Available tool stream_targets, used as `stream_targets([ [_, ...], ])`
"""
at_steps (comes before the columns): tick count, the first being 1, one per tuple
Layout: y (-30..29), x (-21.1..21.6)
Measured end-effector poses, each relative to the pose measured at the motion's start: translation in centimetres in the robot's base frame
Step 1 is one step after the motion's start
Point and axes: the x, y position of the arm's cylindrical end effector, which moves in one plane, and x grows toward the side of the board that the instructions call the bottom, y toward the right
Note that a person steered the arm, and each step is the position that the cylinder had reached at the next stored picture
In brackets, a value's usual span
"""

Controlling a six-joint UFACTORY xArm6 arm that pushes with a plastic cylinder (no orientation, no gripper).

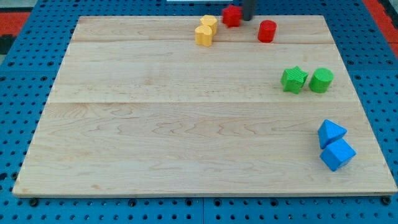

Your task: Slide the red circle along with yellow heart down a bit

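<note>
The red circle [267,30] stands near the view's top, right of centre. The yellow heart [203,35] lies to its left, touching a second yellow block [209,24] just above it. A second red block [232,15] sits at the board's top edge between them. My tip [247,18] comes down from the top edge, right beside this second red block and up-left of the red circle, apart from it.
A green star [294,79] and a green circle [321,80] sit side by side at the right. A blue triangle [331,132] and a blue cube [337,154] sit at the lower right. The wooden board [174,124] lies on a blue pegboard.
</note>
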Motion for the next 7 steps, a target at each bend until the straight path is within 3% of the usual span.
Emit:
stream_targets([
  [1,-5.3,6.3],
  [2,-6.9,8.9],
  [3,-2.9,9.5],
  [4,5.0,11.7],
  [5,13.2,8.5],
  [6,11.6,4.2],
  [7,5.0,3.6],
])
